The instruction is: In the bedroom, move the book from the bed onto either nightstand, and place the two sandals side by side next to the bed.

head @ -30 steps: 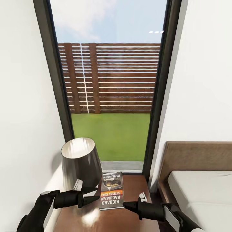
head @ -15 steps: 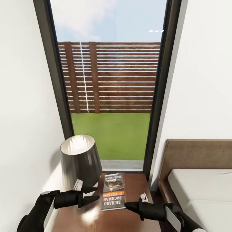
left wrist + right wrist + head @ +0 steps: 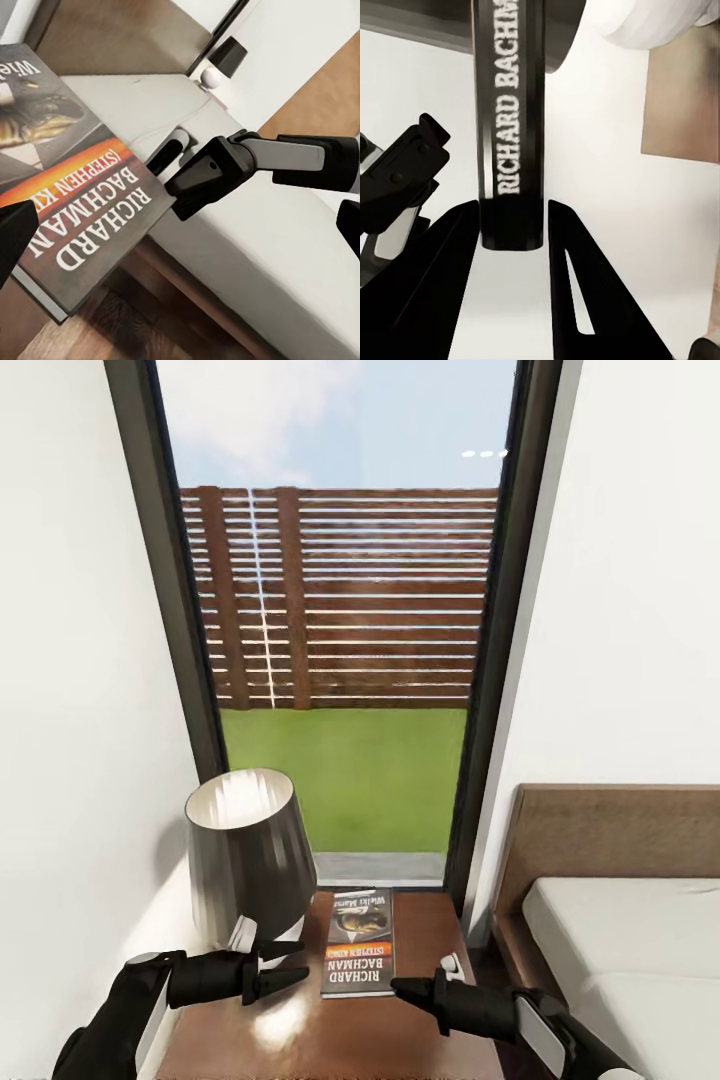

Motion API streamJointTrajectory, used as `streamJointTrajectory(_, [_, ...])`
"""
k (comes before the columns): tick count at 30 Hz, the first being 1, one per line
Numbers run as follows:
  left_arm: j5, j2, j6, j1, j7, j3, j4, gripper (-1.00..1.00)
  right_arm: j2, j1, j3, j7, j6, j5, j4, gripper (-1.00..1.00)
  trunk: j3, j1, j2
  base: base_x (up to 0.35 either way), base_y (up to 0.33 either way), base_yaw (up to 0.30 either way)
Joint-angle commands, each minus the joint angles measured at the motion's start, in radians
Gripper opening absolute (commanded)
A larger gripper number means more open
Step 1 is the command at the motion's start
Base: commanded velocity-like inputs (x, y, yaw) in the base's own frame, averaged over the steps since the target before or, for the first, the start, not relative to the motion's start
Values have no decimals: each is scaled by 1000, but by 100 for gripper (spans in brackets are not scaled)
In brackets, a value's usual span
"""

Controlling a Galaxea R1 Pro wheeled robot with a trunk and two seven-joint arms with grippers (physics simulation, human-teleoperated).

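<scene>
The book (image 3: 360, 945) is held in the air above the dark brown nightstand (image 3: 430, 950), cover up, just right of the lamp. My right gripper (image 3: 398, 988) is at the book's near right corner. In the right wrist view its two fingers (image 3: 450, 255) close on either side of the book's spine (image 3: 510, 127). The left wrist view shows the same grip, with the right gripper (image 3: 176, 199) at the book's (image 3: 82, 202) edge. My left gripper (image 3: 290, 963) hovers open and empty just left of the book, in front of the lamp. The bed (image 3: 620, 950) stands to the right. The sandals are out of view.
A dark lamp with a metallic shade (image 3: 245, 850) stands on the nightstand's back left, close to my left gripper. A tall dark-framed window (image 3: 340, 660) is directly behind, and a white wall (image 3: 80, 760) runs along the left. The bed's brown headboard (image 3: 610, 830) borders the nightstand on the right.
The book has been carried slightly right above the nightstand, with my right gripper moving along. The left arm is still. The view has shifted a little.
</scene>
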Motion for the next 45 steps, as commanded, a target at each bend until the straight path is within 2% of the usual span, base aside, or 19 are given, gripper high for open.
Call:
streamJointTrajectory(1, [-8,-1,11,-1,-7,3,-1,100,-1,-1,5,-1,6,-9,0,-100,-4,4,-8,0,0,0])
streamJointTrajectory(24, [-8,-1,11,-1,-7,3,-1,100,2,-1,5,-4,6,-9,0,-100,-76,92,-169,0,0,0])
streamJointTrajectory(26, [-8,-1,11,-1,-7,3,-1,100,2,-1,5,-23,6,-9,-1,-100,-83,100,-183,0,0,0])
streamJointTrajectory(30, [-8,-1,11,-1,-7,3,-1,100,2,-1,6,-127,7,-11,-8,-100,-95,115,-211,0,0,0])
streamJointTrajectory(32, [-8,0,11,-1,-7,3,-1,100,1,-1,6,-154,7,-13,-13,-100,-101,123,-225,0,0,0])
streamJointTrajectory(45, [-8,-1,11,-1,-7,3,-1,100,2,-1,6,-166,8,-16,-16,-100,-142,173,-316,0,0,0])
